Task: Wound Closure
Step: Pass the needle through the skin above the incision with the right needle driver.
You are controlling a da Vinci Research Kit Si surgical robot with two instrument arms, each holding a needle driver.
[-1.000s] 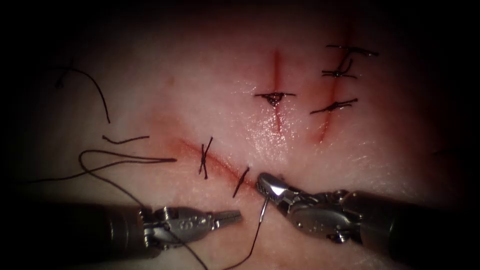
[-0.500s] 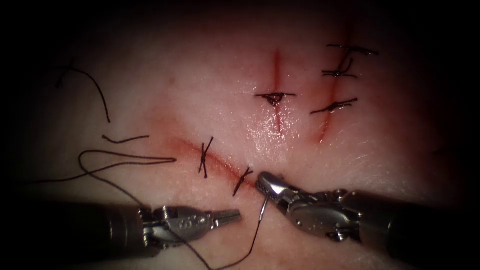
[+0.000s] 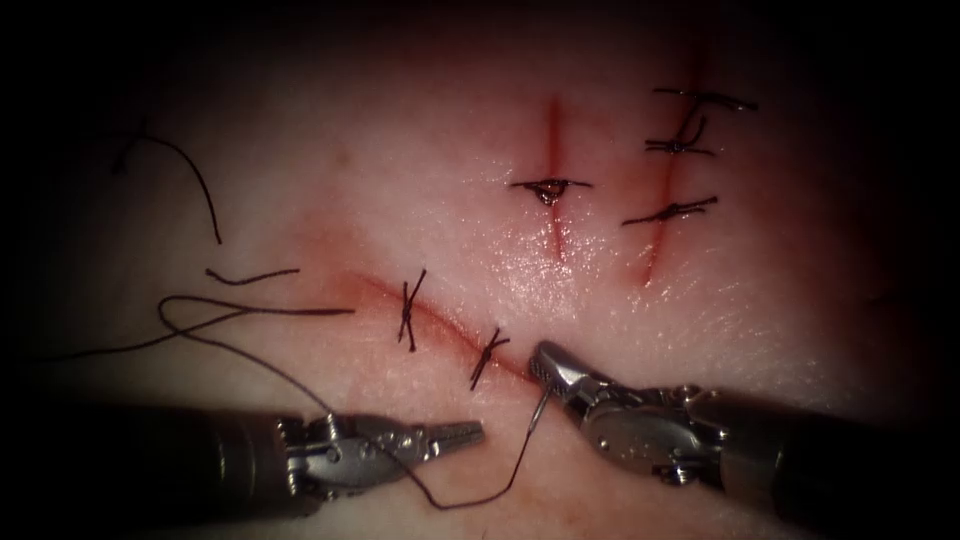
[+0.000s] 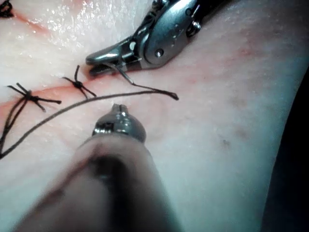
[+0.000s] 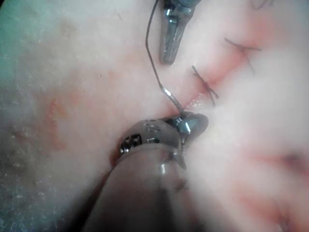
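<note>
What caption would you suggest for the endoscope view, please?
Right tool holds the needle near its thread end beside the cut; left tool rests shut, holding nothing.

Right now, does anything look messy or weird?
A little. Loose cut ends of thread lie left of the cut, and red fluid stains the tissue. The right pincer holds the needle.

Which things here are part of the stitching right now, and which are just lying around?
In use: right pincer holding the needle; thread; diagonal cut; left pincer, holding nothing.
Lying about: cut thread ends; two other stitched cuts.
</note>
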